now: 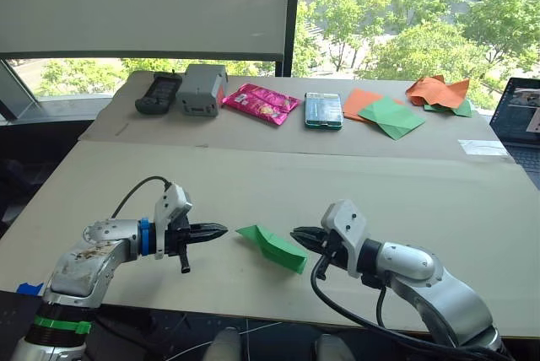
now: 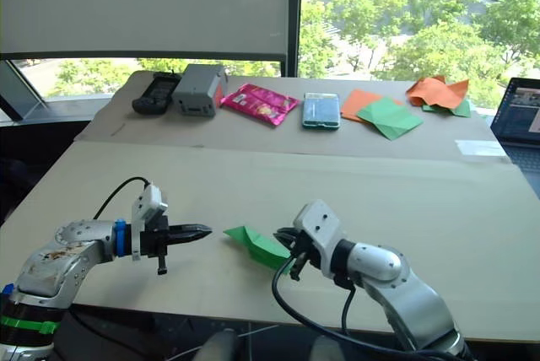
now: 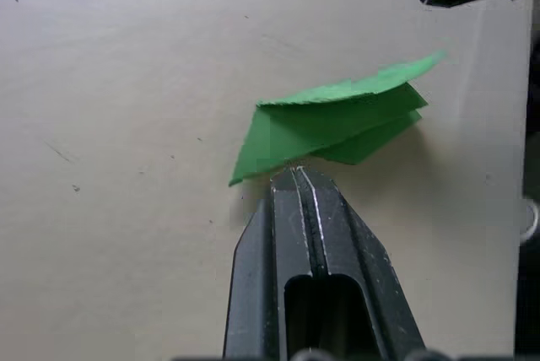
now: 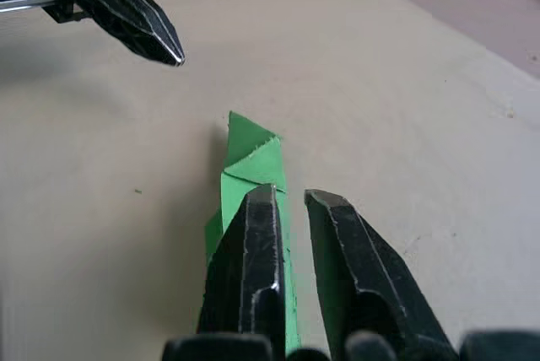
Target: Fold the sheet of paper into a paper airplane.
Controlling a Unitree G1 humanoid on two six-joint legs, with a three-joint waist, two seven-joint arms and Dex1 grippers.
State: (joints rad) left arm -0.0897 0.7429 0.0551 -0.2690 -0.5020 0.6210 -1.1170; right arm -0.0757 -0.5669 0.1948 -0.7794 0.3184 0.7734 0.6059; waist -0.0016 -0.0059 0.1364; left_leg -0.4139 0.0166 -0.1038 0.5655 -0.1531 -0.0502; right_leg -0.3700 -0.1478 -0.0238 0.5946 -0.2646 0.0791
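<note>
1. While both arms hover low over the near part of the table [image 1: 101,184], the paper airplane [image 1: 272,245] lies flat between them, a narrow green wedge with its pointed end toward the left.
2. The left gripper [image 1: 218,230] has its two black fingers pressed together into a single point and holds nothing; it sits just beside the wedge's tip, apart from it.
3. The right gripper [image 1: 297,233] has its fingers slightly spread with a narrow gap. In the right wrist view one finger [image 4: 253,268] overlaps the paper's edge, but whether it touches the paper cannot be told.
4. The folding looks nearly finished: the paper already has its wedge shape, and layered flaps with a slightly lifted edge show in the left wrist view, so the step in hand is probably sharpening or flattening a crease.
5. To do that well, one gripper should pin the wide end firmly while the other runs along the fold from wide end to tip, pressing straight down.
6. Thin paper slides easily on this smooth board, so a sideways push without a hold would likely skew the wedge.
7. Far across the table lie a pink packet [image 1: 261,102], a grey box [image 1: 201,89] and spare orange sheets [image 1: 437,89], well apart from the work.
</note>
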